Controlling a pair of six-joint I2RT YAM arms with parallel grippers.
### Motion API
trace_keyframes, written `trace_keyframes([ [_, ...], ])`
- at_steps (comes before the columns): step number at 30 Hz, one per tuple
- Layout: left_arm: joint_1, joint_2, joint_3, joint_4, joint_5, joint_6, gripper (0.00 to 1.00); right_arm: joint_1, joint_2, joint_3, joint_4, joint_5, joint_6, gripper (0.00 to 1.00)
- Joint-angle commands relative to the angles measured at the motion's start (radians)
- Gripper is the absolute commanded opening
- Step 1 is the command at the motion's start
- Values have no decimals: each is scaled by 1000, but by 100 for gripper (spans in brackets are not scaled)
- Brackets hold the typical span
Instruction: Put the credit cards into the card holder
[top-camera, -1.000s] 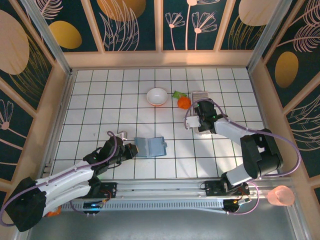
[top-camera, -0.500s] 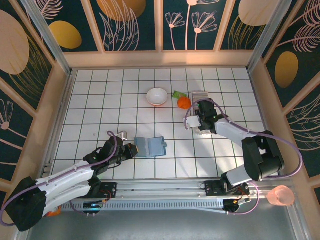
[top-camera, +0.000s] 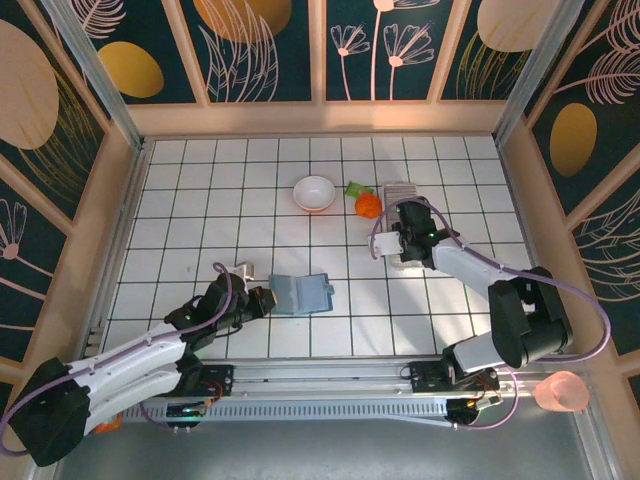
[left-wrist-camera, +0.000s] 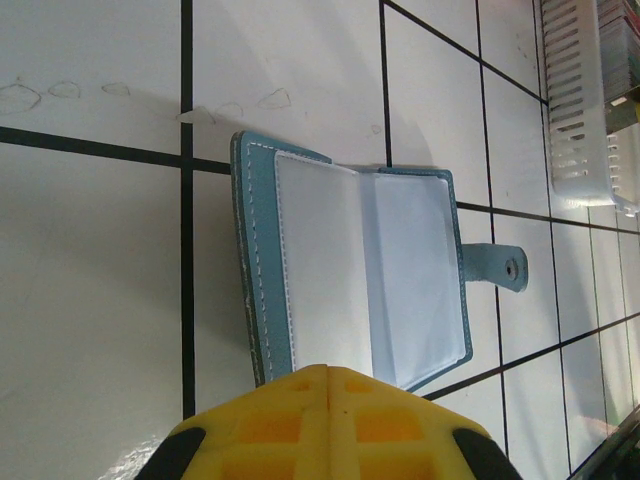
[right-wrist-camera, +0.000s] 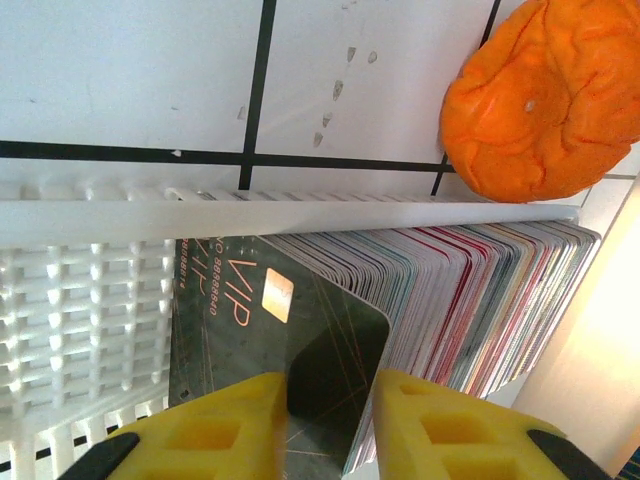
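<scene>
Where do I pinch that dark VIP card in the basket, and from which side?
Pinch the dark card by its rounded-corner edge nearest the right gripper, entering through the open side of the basket, one finger per face. It leans at the front of the stack, so likely only that edge is free.

My left gripper (left-wrist-camera: 326, 380) covers the near edge of the card holder (left-wrist-camera: 360, 270), but I am not pinching it. My right gripper (right-wrist-camera: 330, 390) and the frame's lower edge cut off the bottom of the dark front card (right-wrist-camera: 300, 320) among the credit cards (right-wrist-camera: 460, 290). From above, that stack is too small to tell apart.
</scene>
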Motion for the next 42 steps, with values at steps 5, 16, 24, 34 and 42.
trace_keyframes([
  [5, -1, -8, -10, 0, 3, -11, 4, 8, -28, 28, -3, 24, 5, 20],
  [16, 0, -3, -11, 7, 3, -17, 4, 7, -59, 28, -12, 24, 11, 12],
  [24, -1, -4, -11, 10, 7, -18, 4, 17, -97, 38, -76, 8, 53, 11],
  [34, -1, 7, -3, 15, 6, -11, 3, 36, -198, -8, -170, -21, 115, 4],
  [42, -1, 6, 26, -16, -16, 1, 4, 127, -294, 16, -310, 17, 224, 0],
])
